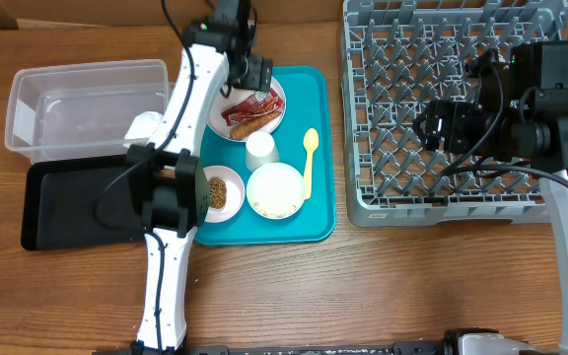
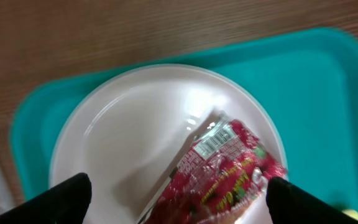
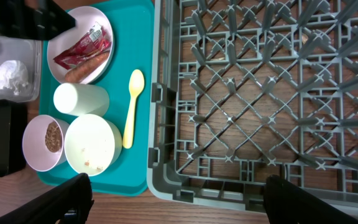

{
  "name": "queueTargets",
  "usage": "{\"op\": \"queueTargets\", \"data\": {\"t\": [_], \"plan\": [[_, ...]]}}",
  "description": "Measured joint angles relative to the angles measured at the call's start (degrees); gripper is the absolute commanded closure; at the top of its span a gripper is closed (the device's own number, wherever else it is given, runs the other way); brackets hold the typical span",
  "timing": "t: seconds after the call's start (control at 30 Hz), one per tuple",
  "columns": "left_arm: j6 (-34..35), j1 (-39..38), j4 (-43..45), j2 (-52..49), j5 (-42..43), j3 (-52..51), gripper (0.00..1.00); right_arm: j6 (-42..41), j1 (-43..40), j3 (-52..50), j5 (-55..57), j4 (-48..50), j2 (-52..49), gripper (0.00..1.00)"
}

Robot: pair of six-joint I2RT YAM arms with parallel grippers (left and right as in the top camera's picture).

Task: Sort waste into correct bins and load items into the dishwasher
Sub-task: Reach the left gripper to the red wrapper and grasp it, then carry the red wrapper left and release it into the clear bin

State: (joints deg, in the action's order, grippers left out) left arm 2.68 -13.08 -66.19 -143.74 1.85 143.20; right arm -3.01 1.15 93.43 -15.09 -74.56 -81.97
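My left gripper [image 1: 254,71] is open and hovers just above the white plate [image 2: 129,124], its fingers [image 2: 179,205] on either side of the red snack wrapper [image 2: 229,168]. A sausage [image 1: 254,124] lies beside the wrapper on the plate. A cup [image 1: 261,150], a yellow spoon [image 1: 310,163], a bowl with brown food [image 1: 220,192] and a bowl with rice specks [image 1: 276,190] sit on the teal tray [image 1: 314,212]. A white napkin [image 1: 144,125] lies in the clear tub [image 1: 87,99]. My right gripper [image 3: 176,205] is open and empty above the grey dish rack [image 1: 442,99].
The black tray [image 1: 67,207] lies in front of the clear tub at the left, partly under my left arm. The dish rack stands right of the teal tray, almost touching it. Bare wooden table runs along the front edge.
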Motion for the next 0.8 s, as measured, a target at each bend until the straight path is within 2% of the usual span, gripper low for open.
{"op": "queueTargets", "data": {"t": [0.17,0.27,0.63,0.7,0.8], "plan": [[-9.53,0.00,-6.34,0.48,1.01,2.58,0.09,0.00,0.00,0.00,0.00,0.00,0.00,0.10],[-13.77,0.00,-6.25,0.35,1.18,0.28,0.09,0.02,0.02,0.00,0.00,0.00,0.00,0.10],[-18.05,0.02,3.06,-0.17,1.38,-11.72,0.12,0.02,0.00,0.00,-0.17,-0.13,0.00,0.10],[-18.10,0.02,4.33,-0.17,1.60,-13.09,0.17,0.00,0.00,0.00,-0.24,-0.35,0.00,0.10],[-18.10,0.13,6.25,-0.17,1.60,-13.79,0.32,0.00,0.00,0.00,-0.55,-0.46,0.00,0.10]]}}
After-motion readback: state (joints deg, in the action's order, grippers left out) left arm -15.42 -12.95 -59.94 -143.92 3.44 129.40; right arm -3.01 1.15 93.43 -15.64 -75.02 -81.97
